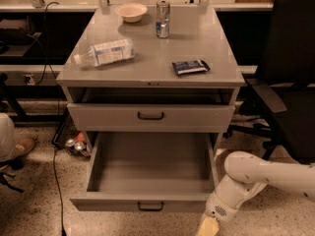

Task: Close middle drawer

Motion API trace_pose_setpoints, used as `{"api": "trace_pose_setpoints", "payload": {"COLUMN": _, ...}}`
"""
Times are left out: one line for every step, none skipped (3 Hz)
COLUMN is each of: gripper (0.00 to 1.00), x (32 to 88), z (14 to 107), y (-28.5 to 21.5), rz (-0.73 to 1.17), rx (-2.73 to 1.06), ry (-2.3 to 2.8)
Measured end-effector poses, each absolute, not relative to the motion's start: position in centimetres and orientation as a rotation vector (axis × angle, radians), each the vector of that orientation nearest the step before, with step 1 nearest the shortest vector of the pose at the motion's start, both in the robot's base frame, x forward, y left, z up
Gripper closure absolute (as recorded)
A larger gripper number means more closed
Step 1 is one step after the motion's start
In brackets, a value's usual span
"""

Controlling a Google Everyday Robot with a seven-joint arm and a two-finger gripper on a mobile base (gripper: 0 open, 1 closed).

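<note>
The middle drawer is pulled far out of the grey cabinet, and its deep box is empty. Its flat front panel faces me with a small dark bar handle. The top drawer above it stands slightly out. My gripper is at the bottom edge of the view, just in front of the middle drawer's front right corner and partly cut off. The white arm reaches in from the right.
On the cabinet top lie a plastic bottle, a bowl, a can and a dark packet. A black chair stands close on the right. Cables and cans lie on the floor at left.
</note>
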State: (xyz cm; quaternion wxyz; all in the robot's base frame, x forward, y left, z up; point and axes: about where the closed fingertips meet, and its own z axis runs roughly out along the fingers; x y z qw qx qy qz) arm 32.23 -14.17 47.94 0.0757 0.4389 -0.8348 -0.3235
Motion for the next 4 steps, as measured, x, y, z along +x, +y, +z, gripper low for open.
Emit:
{"api": "trace_pose_setpoints", "payload": {"gripper": 0.49, "x": 34.3, "z": 42.6, "y": -14.5, "rz": -0.993, "rx": 1.261, "ry": -2.631}}
{"api": "trace_pose_setpoints", "payload": {"gripper": 0.8, "x": 34.1, "z": 43.0, "y": -14.4, "rz": -0.992, "rx": 1.267, "ry": -2.619}}
{"api": "trace_pose_setpoints", "payload": {"gripper": 1.0, "x": 34.1, "z": 42.8, "y": -14.3, "rz": -0.993, "rx": 1.267, "ry": -2.618}}
{"api": "trace_pose_setpoints", "payload": {"gripper": 1.0, "x": 35.1, "z": 42.8, "y": -14.2, "rz": -0.953, "rx": 1.321, "ry": -2.699}}
